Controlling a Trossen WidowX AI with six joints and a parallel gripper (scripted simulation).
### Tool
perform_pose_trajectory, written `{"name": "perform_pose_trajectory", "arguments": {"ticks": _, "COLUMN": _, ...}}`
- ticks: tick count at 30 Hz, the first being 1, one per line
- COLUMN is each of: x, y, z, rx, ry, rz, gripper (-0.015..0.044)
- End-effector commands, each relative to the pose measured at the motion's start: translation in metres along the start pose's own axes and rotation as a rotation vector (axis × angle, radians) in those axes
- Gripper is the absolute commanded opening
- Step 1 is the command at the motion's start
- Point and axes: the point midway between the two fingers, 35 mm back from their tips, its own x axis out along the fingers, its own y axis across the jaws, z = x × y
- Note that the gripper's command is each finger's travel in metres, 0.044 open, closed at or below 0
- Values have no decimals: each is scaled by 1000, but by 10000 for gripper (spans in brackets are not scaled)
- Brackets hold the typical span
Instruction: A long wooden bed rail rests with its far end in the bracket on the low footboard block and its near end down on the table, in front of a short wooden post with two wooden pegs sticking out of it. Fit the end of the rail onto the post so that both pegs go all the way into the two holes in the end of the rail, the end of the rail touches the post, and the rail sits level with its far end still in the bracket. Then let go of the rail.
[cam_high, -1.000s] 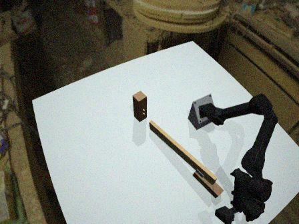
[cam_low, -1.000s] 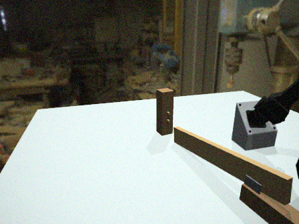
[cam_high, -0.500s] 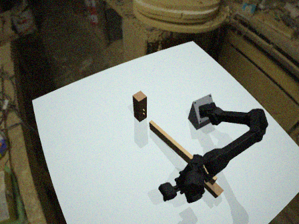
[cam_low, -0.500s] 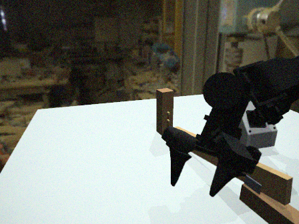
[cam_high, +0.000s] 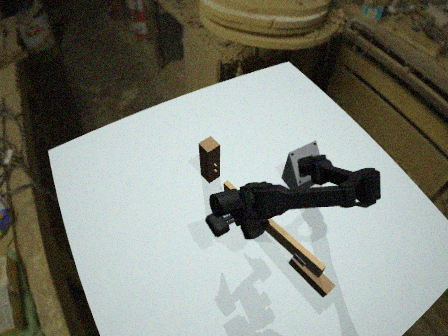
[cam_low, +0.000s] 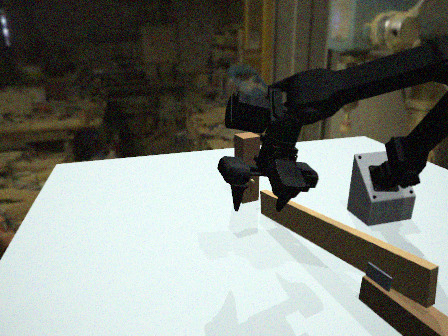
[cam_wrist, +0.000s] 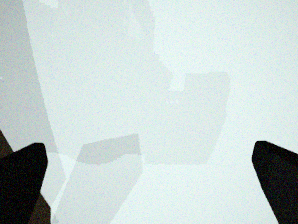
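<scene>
The short wooden post (cam_high: 209, 159) (cam_low: 246, 146) stands upright on the white table (cam_high: 125, 200), with two small pegs (cam_high: 214, 167) on the face turned toward the rail. The long rail (cam_high: 292, 243) (cam_low: 345, 240) slopes from the bracket (cam_low: 378, 276) on the low footboard block (cam_high: 315, 280) (cam_low: 395, 312) down to the table, its near end a little short of the post. My gripper (cam_high: 222, 214) (cam_low: 259, 204) (cam_wrist: 152, 152) is open and empty. It hangs just above the rail's near end, with one finger over the rail's edge and the other over bare table.
The grey wedge-shaped arm base (cam_high: 301, 165) (cam_low: 380, 197) stands on the table behind the rail. The arm reaches from it over the rail's middle. The table's edges drop off to a cluttered workshop floor.
</scene>
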Motion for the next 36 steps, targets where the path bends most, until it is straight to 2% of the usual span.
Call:
{"name": "perform_pose_trajectory", "arguments": {"ticks": 1, "x": 0, "y": 52, "z": -50, "rx": -57, "ry": -51, "rz": 134, "gripper": 440}}
{"name": "perform_pose_trajectory", "arguments": {"ticks": 6, "x": -5, "y": 93, "z": -72, "rx": -107, "ry": -156, "rz": 197, "gripper": 440}}
{"name": "perform_pose_trajectory", "arguments": {"ticks": 15, "x": -3, "y": 93, "z": -72, "rx": -107, "ry": -158, "rz": 197, "gripper": 440}}
{"name": "perform_pose_trajectory", "arguments": {"ticks": 36, "x": 30, "y": 98, "z": -69, "rx": -107, "ry": -155, "rz": 197, "gripper": 440}}
